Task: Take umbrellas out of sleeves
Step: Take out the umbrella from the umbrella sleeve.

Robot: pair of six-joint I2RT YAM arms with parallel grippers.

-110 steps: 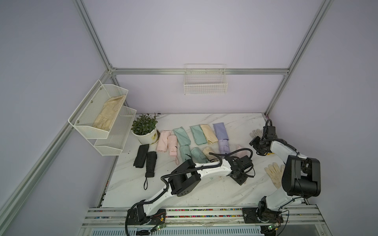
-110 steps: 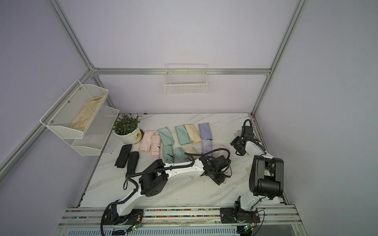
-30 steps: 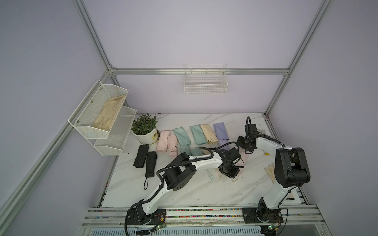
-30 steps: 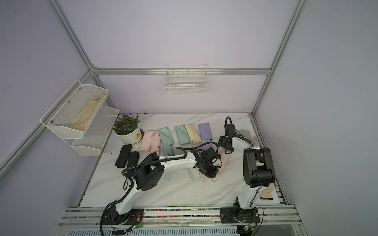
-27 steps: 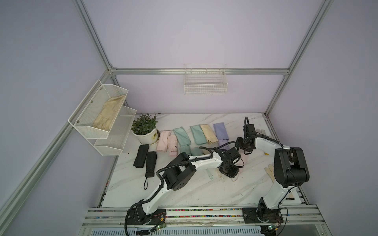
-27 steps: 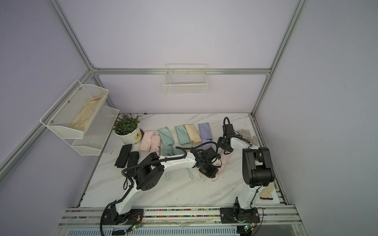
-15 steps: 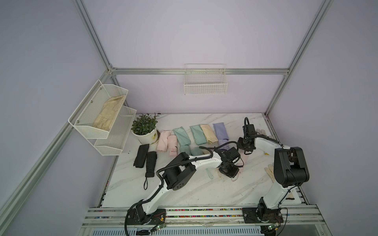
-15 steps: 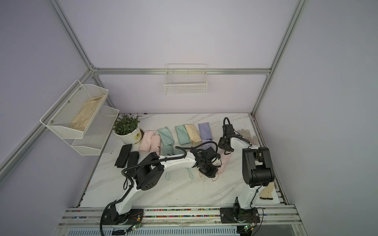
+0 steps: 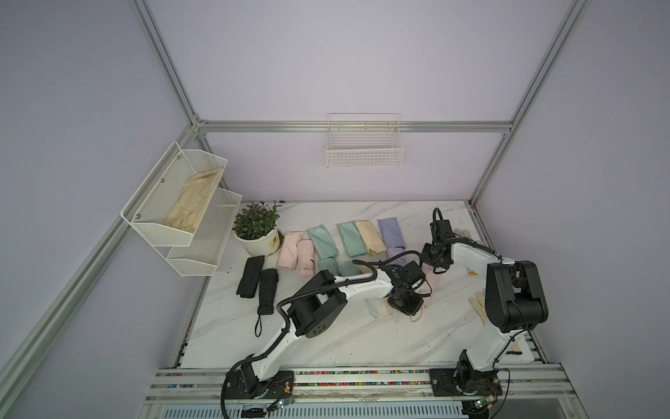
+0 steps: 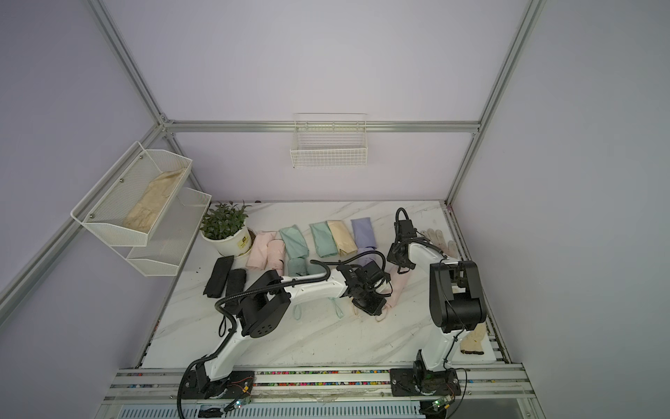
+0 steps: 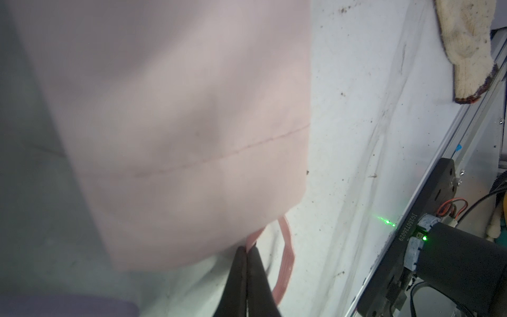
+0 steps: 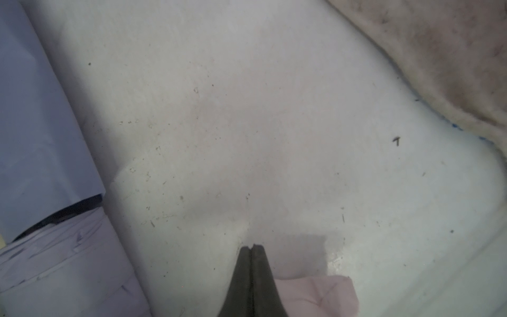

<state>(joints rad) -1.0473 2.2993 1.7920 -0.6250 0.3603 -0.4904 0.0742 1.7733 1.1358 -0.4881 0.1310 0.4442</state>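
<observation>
Room: lavender walls and an aluminium frame in both top views, with a wire basket (image 9: pixel 364 159) on the back wall and a mesh shelf (image 9: pixel 174 217) on the left.
Table (image 9: pixel 344 337): white marble, with a plant (image 9: pixel 255 221) at the back left.
Row: pink, mint, yellow and lavender sleeve (image 9: pixel 391 232) lie side by side behind the arms. A black sleeve (image 9: pixel 250 270) and a black umbrella (image 9: pixel 267 290) lie together on the left.
Pink sleeve (image 10: pixel 398 288): lies on the table between the two grippers, in a top view.
Left gripper (image 9: pixel 409 312): low at the sleeve's near end; its jaws are hidden from above.
Right gripper (image 9: pixel 438 269): low at the sleeve's far end.
Left wrist view: the pink sleeve fills much of the left half of the frame. The jaws are pressed together, pinching the pink loop (image 11: pixel 285 247) that hangs from the sleeve's end. A glove (image 11: pixel 463 41) lies at the table edge.
Right wrist view: the jaws are pressed together over bare marble, with a corner of pink fabric just beside them. I cannot tell whether it is pinched. A pleated lavender umbrella (image 12: pixel 55 260) sits at the mouth of its sleeve.
</observation>
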